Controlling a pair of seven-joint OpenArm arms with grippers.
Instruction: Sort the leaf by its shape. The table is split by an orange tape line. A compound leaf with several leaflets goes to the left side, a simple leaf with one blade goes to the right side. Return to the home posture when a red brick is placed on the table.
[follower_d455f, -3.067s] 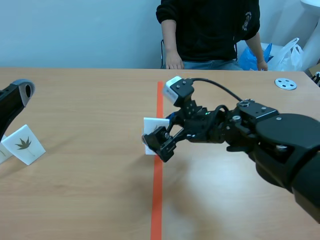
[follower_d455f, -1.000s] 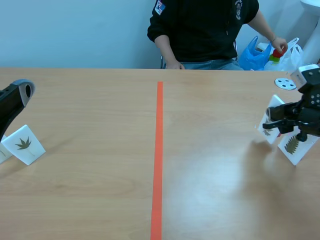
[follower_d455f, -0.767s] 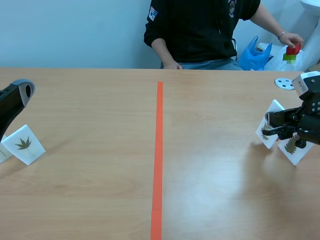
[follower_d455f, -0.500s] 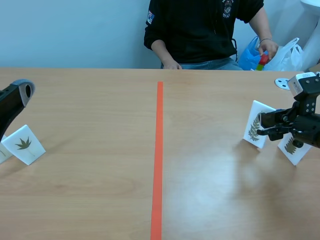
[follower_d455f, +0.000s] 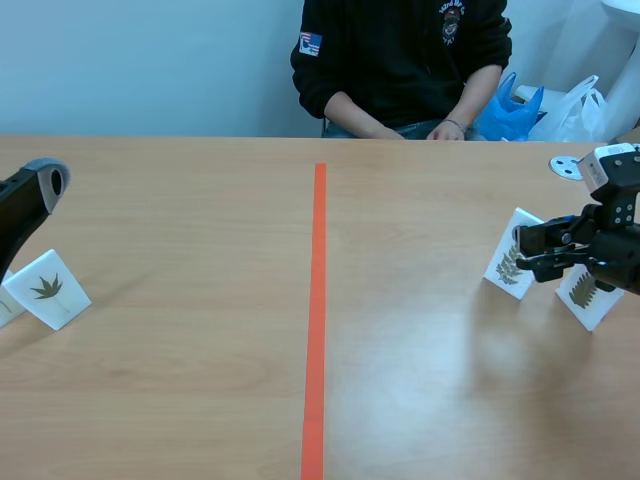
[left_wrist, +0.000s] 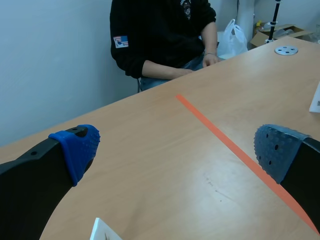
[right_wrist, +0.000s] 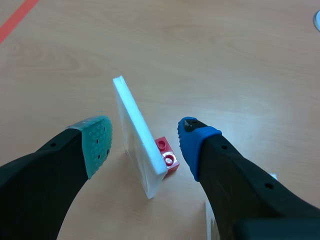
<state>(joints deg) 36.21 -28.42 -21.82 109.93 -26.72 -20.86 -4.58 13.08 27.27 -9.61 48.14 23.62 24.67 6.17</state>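
Crowding the leaf card (follower_d455f: 506, 264) are a red block (right_wrist: 166, 153) (touching) and second card (follower_d455f: 583, 290).

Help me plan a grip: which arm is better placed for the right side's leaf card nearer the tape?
Right: its jaws stand open astride that card; the left arm sits across the tape.

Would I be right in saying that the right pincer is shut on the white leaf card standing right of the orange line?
Not quite: the right pincer is open, with the white leaf card standing free between its fingers, as the right wrist view shows.
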